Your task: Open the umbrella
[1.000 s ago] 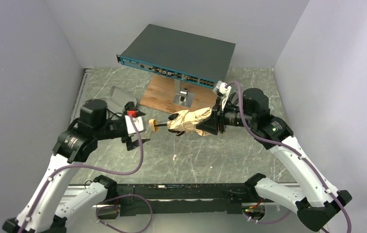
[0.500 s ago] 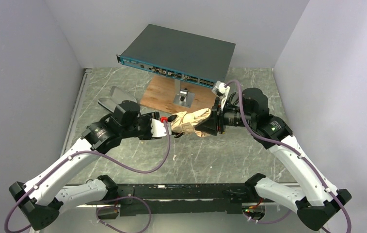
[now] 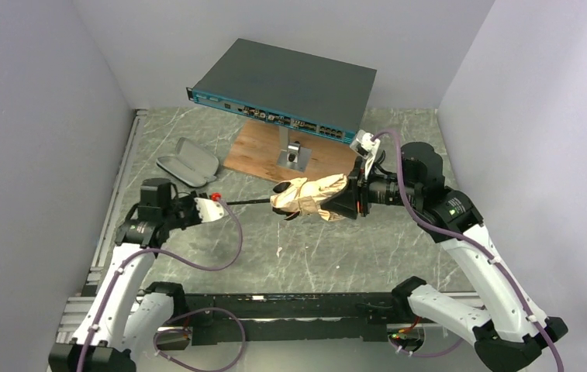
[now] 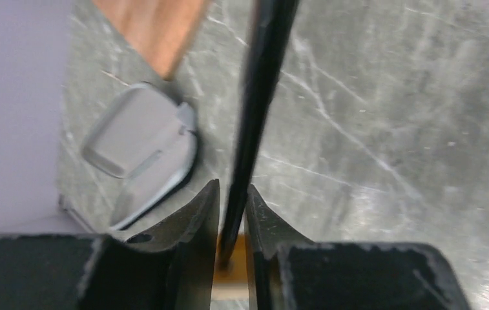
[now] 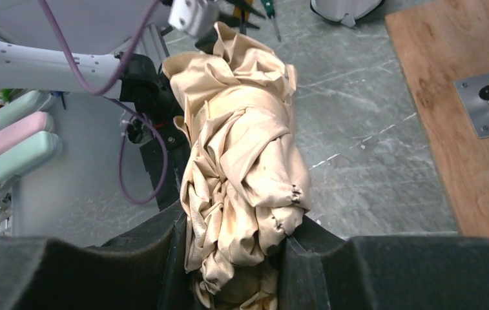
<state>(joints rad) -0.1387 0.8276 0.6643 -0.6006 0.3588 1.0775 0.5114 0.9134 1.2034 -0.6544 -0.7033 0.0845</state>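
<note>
The umbrella's wrinkled tan canopy (image 3: 309,195) hangs above mid-table, still bunched. My right gripper (image 3: 350,200) is shut on its right end; in the right wrist view the folds (image 5: 241,148) fill the gap between the black fingers (image 5: 164,248). A thin black shaft (image 3: 250,201) runs left from the canopy to my left gripper (image 3: 219,204). In the left wrist view that gripper (image 4: 232,190) is shut around the shaft (image 4: 254,110), and the cream handle (image 4: 232,274) sits deep between the jaws. A grey oval case (image 3: 188,161) lies open at the back left.
A grey-teal network switch (image 3: 286,85) sits raised on a metal stand (image 3: 291,151) bolted to a wooden board (image 3: 255,151) at the back centre. White walls enclose the marbled table (image 3: 305,248) on three sides. The case (image 4: 135,139) lies just beyond the left fingers.
My left gripper reached the handle, closed on it and pulled back left, drawing the black shaft out of the canopy. The right gripper shifted slightly right with the canopy.
</note>
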